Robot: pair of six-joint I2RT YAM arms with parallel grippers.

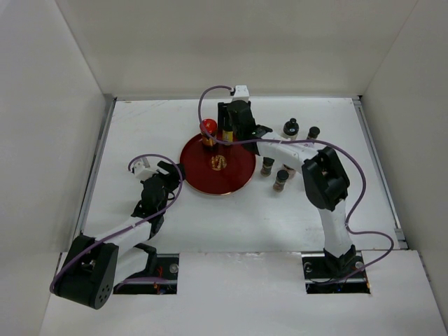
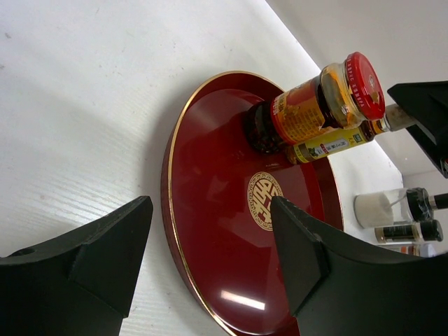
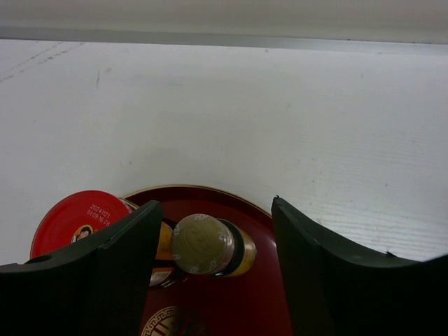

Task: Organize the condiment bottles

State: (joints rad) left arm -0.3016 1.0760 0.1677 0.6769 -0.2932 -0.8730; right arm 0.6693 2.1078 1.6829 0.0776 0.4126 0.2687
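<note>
While the right arm stretches toward the far edge of the desk [image 1: 245, 217], the right fingers [image 3: 105, 280] stand open on either side of a gold-capped bottle [image 3: 203, 243]. A gap shows on both sides of the cap, so nothing is gripped. That bottle stands upright on the far part of the red tray [image 1: 234, 178], close beside a red-capped jar [image 1: 208, 127]; whether the two touch I cannot tell. They look packed together near the rim, I'd guess to leave the tray's middle free for more. At least five smaller bottles [image 1: 281, 179] stand off the tray, loose on the desk toward its right edge, within easy reach of that same arm. The left fingers [image 2: 91, 273] are open too and hold nothing, hovering low just off the tray's left rim, perhaps ready to steady it. By my reckoning two bottles are in place and the others are not yet gathered.
</note>
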